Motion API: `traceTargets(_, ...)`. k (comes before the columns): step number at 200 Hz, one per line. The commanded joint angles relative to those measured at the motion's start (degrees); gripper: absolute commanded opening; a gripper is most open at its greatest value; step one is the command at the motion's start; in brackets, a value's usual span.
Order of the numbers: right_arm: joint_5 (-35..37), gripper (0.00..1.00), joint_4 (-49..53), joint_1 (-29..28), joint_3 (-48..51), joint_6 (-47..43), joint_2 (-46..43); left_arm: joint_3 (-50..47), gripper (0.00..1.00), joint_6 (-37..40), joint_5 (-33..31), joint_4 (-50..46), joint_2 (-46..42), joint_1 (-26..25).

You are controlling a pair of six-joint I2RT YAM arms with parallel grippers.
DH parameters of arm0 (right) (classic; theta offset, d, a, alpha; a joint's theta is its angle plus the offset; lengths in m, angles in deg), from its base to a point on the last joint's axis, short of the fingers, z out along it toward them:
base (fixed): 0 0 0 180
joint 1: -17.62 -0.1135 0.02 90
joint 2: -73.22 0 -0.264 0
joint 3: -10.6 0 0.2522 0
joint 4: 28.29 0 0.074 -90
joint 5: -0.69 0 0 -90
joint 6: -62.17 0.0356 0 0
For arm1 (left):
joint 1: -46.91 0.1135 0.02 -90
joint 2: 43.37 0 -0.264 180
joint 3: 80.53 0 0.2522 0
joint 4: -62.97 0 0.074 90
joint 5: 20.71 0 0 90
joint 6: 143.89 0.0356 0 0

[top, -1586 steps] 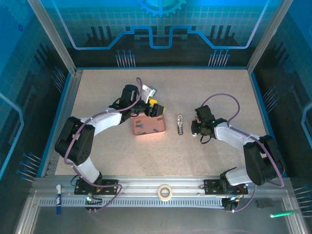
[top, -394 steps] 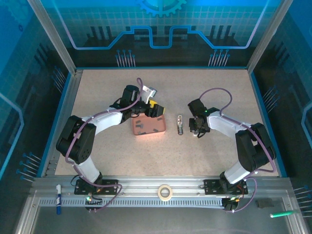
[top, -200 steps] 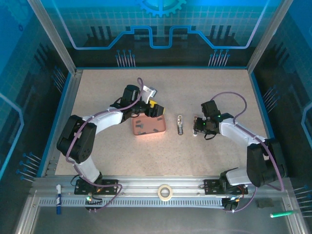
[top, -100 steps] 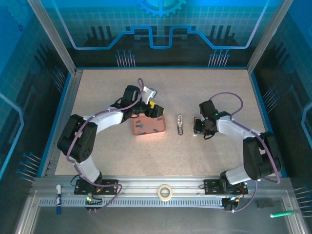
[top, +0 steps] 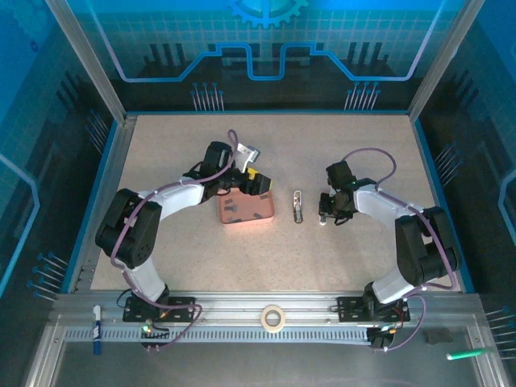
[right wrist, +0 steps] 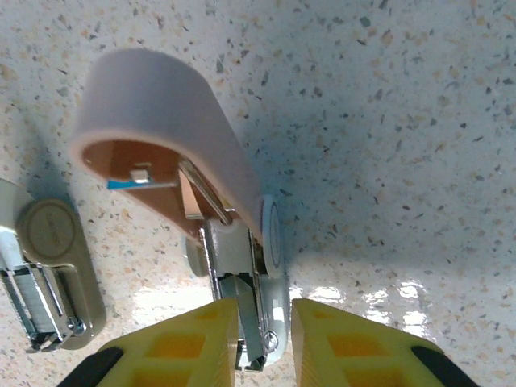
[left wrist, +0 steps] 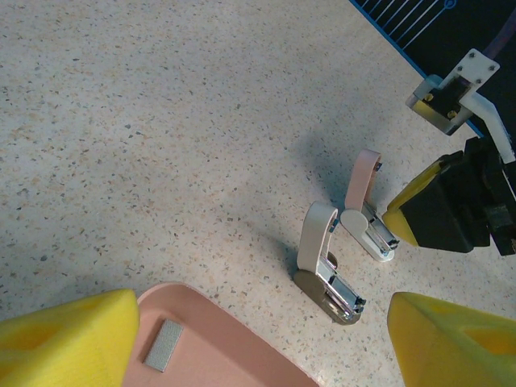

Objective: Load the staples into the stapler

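— Was anything loaded?
— One strip, still askew: the pink plastic tray [top: 246,219] near the middle of the table [top: 363,145] was overhung by the spread left gripper [left wrist: 264,322]; the pink open-lidded stapler [right wrist: 161,105] was under the right gripper's part-open fingers.
— The short grey metallic staples [left wrist: 164,345]?
— Several strips were seen flat in that tray.

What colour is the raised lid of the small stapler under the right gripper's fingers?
The raised lid is pale pink, clearest in the right wrist view.

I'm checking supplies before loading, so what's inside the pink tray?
Left wrist view: one grey staple strip lies on the pink tray's floor. A yellow finger of the left end effector and the picture's edge hide the rest.
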Motion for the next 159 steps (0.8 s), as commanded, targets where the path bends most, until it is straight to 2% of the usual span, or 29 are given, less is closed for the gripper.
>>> traceTargets(1,-0.18,0.26,-0.07,-0.07,-1.38,-0.82,1.36,1.69,0.82,0.67,0.26,-0.55,0.67,-0.13)
traceTargets(53,-0.78,0.25,-0.19,-0.01,-1.64,-0.87,2.58,1.73,0.82,0.76,0.27,-0.56,0.99,-0.15)
traceTargets(159,0.86,0.14,1.76,-1.32,-2.58,-1.43,0.46,1.95,0.82,0.80,0.35,-0.97,1.18,-0.08)
